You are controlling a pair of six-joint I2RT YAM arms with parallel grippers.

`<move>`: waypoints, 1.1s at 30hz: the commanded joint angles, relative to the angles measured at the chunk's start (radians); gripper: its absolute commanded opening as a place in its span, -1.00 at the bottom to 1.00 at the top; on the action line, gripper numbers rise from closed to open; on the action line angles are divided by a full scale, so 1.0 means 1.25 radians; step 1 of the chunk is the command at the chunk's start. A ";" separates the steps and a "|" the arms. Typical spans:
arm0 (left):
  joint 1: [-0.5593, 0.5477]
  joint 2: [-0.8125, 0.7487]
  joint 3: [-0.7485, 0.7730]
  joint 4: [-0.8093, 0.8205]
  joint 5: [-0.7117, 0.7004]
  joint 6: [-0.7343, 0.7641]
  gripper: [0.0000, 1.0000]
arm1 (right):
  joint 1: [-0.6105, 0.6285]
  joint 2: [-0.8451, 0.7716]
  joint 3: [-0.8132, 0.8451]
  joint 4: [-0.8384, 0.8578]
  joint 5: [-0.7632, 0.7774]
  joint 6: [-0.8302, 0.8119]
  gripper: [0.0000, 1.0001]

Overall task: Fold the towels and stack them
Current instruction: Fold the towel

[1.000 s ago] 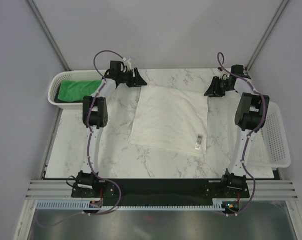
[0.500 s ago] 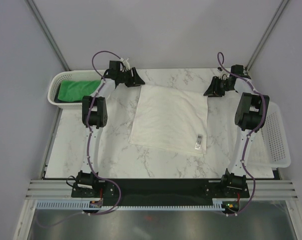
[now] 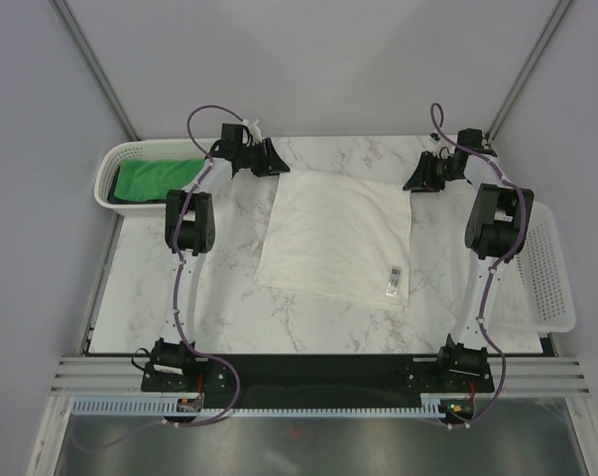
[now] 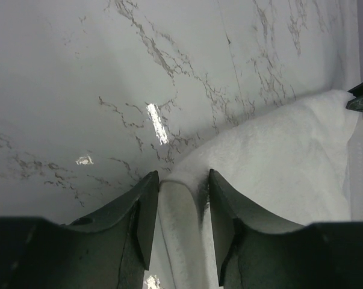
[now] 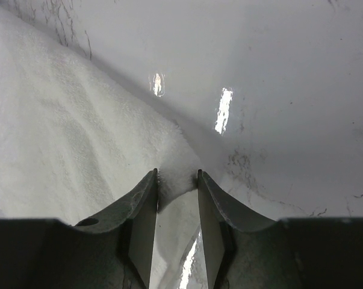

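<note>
Top external view:
- Left end effector [image 3: 267,159]: at the far left corner of the white towel [image 3: 338,238].
- Right end effector [image 3: 423,177]: at the towel's far right corner.
- White towel: spread flat on the marble surface [image 3: 219,297].
- Green towel [image 3: 145,178]: in the mesh basket [image 3: 108,169], left of the white towel.

Left wrist view:
- Jaws closing on the white towel's corner, with cloth filling the gap.

Right wrist view:
- Jaws closing on the other far corner, taking only a shallow bite.

Hazards, as a judgement:
- The thick pile could slip from the shallow hold when lifted.
- Uneven travel of the two arms would skew the fold.
</note>
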 commanded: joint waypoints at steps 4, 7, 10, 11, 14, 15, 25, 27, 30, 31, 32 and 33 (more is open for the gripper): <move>-0.005 0.001 -0.001 0.055 0.001 -0.058 -0.39 | -0.009 -0.001 0.017 -0.005 -0.048 -0.028 -0.44; -0.005 -0.003 -0.018 0.121 0.034 -0.105 -0.77 | -0.007 -0.002 0.011 -0.005 -0.060 -0.020 -1.00; -0.005 -0.022 -0.029 0.140 0.049 -0.110 -0.95 | 0.002 -0.007 0.006 -0.001 -0.074 0.007 -1.00; -0.004 -0.034 -0.052 0.143 0.058 -0.106 -0.95 | 0.011 -0.015 0.005 0.010 -0.072 0.014 -1.00; -0.002 -0.115 -0.128 0.148 0.044 -0.071 -0.96 | 0.071 -0.066 -0.011 0.028 0.021 0.035 -1.00; -0.002 -0.139 -0.151 0.148 0.039 -0.060 -0.95 | 0.087 -0.089 -0.047 0.067 0.052 0.048 -1.00; 0.022 -0.343 -0.331 0.096 -0.053 0.041 -0.95 | 0.107 -0.244 -0.201 0.243 0.106 0.180 -1.00; 0.025 -0.358 -0.348 0.088 -0.073 0.045 -0.95 | 0.107 -0.248 -0.197 0.245 0.111 0.164 -1.00; 0.028 -0.379 -0.360 0.088 -0.088 0.056 -0.95 | 0.107 -0.261 -0.190 0.253 0.122 0.153 -1.00; 0.029 -0.383 -0.360 0.089 -0.089 0.055 -0.96 | 0.108 -0.270 -0.186 0.254 0.127 0.148 -1.00; 0.029 -0.387 -0.354 0.091 -0.088 0.055 -0.95 | 0.108 -0.277 -0.185 0.262 0.131 0.148 -1.00; 0.029 -0.392 -0.350 0.092 -0.085 0.052 -0.95 | 0.108 -0.285 -0.187 0.269 0.133 0.148 -1.00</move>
